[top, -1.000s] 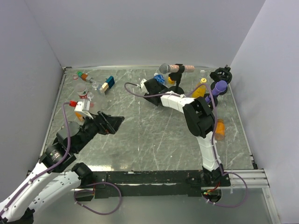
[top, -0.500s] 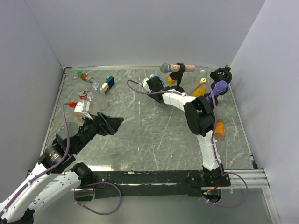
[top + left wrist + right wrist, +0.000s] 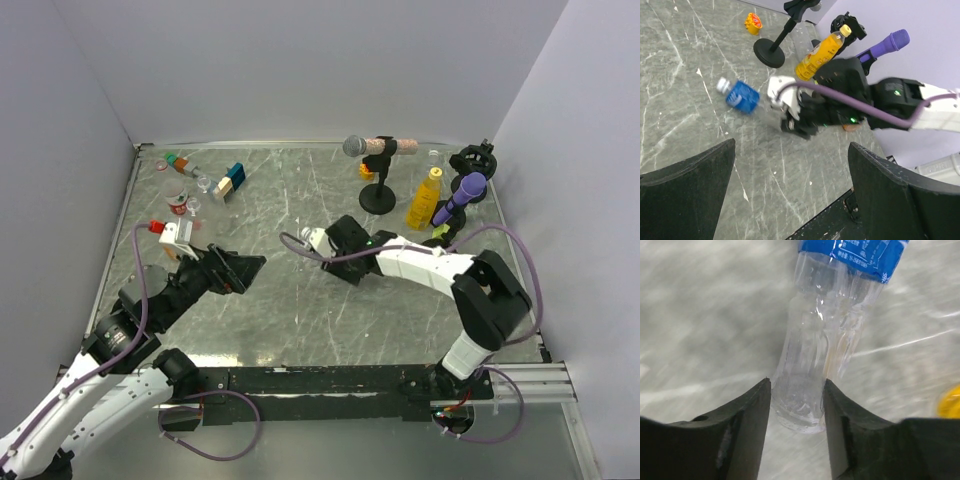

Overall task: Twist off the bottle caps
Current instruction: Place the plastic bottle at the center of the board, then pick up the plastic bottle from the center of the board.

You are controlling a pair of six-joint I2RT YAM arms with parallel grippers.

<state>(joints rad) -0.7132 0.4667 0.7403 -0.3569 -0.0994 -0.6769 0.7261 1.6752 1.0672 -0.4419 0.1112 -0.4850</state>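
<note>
My right gripper [image 3: 797, 385] is shut on the base end of a clear bottle with a blue label [image 3: 815, 365]. In the left wrist view this bottle [image 3: 741, 97] lies level just over the table, its white cap [image 3: 721, 85] pointing away from the right gripper [image 3: 790, 117]. In the top view the right gripper [image 3: 335, 240] is near the table's middle. My left gripper [image 3: 792, 145] is open and holds nothing; it hangs over the left part of the table [image 3: 250, 265]. A tall yellow bottle [image 3: 424, 198] with a yellow cap [image 3: 844, 31] stands at the back right.
A microphone on a black round stand [image 3: 377, 197] and a purple microphone [image 3: 465, 190] stand at the back right. A small orange bottle [image 3: 754, 21] sits behind the stand. Coloured blocks [image 3: 230, 181] and small items [image 3: 178, 205] lie at the back left.
The right gripper closed on the blue-label bottle near the microphone stand and carried it toward the table's middle. The left arm has barely moved.
</note>
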